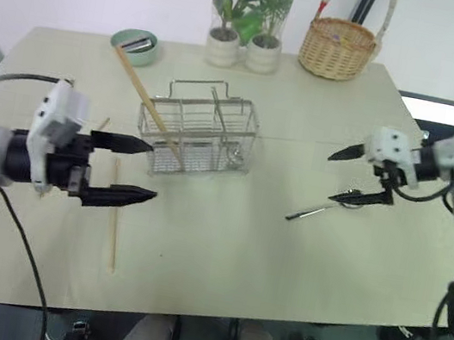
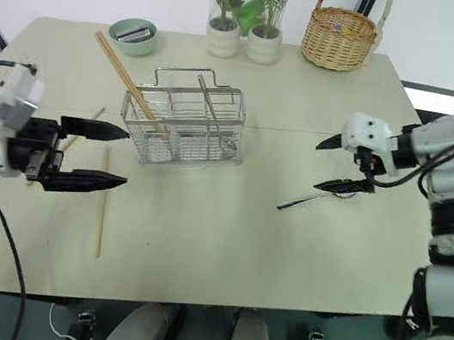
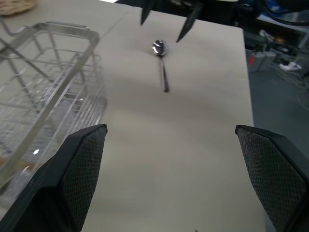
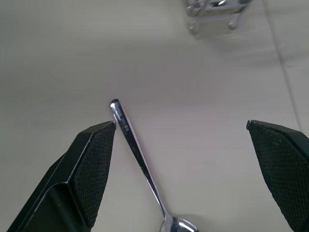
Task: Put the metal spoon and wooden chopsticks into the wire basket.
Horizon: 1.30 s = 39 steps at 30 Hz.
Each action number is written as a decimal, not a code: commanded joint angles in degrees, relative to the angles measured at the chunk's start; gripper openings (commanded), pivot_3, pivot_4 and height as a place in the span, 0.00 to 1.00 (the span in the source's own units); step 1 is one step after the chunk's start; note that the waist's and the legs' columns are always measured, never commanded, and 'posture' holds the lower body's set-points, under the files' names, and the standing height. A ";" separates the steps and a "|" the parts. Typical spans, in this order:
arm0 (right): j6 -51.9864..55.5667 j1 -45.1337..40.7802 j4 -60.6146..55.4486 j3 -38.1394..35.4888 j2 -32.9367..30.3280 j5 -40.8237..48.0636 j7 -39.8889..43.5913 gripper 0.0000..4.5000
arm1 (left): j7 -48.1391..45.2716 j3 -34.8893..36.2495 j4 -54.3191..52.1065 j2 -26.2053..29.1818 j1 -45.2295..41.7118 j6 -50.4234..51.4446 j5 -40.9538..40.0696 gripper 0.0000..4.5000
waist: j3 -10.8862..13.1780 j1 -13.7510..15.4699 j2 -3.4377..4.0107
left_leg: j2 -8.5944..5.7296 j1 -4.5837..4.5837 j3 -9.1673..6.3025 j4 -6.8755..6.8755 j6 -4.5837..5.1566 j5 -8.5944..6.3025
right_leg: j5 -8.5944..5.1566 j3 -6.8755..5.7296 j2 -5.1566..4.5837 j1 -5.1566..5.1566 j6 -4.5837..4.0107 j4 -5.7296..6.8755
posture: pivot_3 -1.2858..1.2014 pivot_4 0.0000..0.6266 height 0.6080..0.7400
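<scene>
The wire basket [image 1: 202,135] stands at the table's middle, with two wooden chopsticks [image 1: 140,90] leaning in it, their top ends pointing at the green bowl. Another chopstick [image 1: 115,217] lies flat on the table near my left gripper [image 1: 153,172], which hovers open just left of the basket, nothing between its fingers. The end of one more stick [image 2: 86,125] peeks out behind that gripper. The metal spoon [image 1: 318,208] lies on the table to the basket's right. My right gripper [image 1: 331,176] hangs open right over the spoon's bowl end, apart from it.
At the back of the table stand a green bowl [image 1: 135,43], two potted plants in glass vases [image 1: 247,25] and a tan wicker basket [image 1: 339,45]. The table's [image 1: 220,265] front edge runs near below, and its right edge lies close behind my right arm.
</scene>
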 commanded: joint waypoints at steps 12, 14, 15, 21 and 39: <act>-15.09 -9.83 25.69 7.84 8.46 -18.59 -4.81 0.99 | 1.90 -5.12 -2.54 0.05 -7.25 3.83 -3.76 1.00 | -0.01 -0.20 -0.01 | -0.04 0.02 -0.04 -0.01 -0.35 0.20 | 0.03 0.03 0.03 -0.07 0.03 0.14 | 0.52 0.24 0.70; -15.69 -9.86 26.65 7.80 8.82 -19.69 -5.63 0.99 | 1.97 -5.15 -2.73 0.09 -7.37 3.99 -3.86 1.00 | -0.01 -0.25 -0.01 | -0.04 0.04 -0.04 -0.01 -0.36 0.21 | 0.03 0.04 0.03 -0.06 0.03 0.16 | 0.52 0.24 0.70; -15.85 -9.91 27.02 7.67 9.01 -20.07 -5.98 0.99 | 1.97 -5.11 -2.79 0.15 -7.44 4.00 -3.87 1.00 | -0.01 -0.27 -0.01 | -0.04 0.04 -0.04 -0.01 -0.37 0.21 | 0.03 0.05 0.04 -0.06 0.03 0.17 | 0.52 0.24 0.70; -14.64 -9.66 28.10 6.02 10.11 -20.02 -6.36 0.59 | 2.17 -4.56 -2.75 0.58 -8.01 4.37 -4.68 1.00 | -0.01 -0.34 -0.02 | -0.03 0.07 -0.05 0.01 -0.43 0.25 | 0.04 0.06 0.07 -0.07 0.01 0.28 | 0.52 0.24 0.70; -12.98 -8.49 25.48 -0.75 9.44 -15.44 -4.77 0.01 | 1.09 -5.28 2.06 -0.16 -13.11 2.74 -2.86 1.00 | -0.06 -0.36 -0.08 | -0.03 0.10 -0.12 0.03 -0.59 0.35 | 0.06 0.06 0.12 -0.08 -0.01 0.42 | 0.52 0.24 0.70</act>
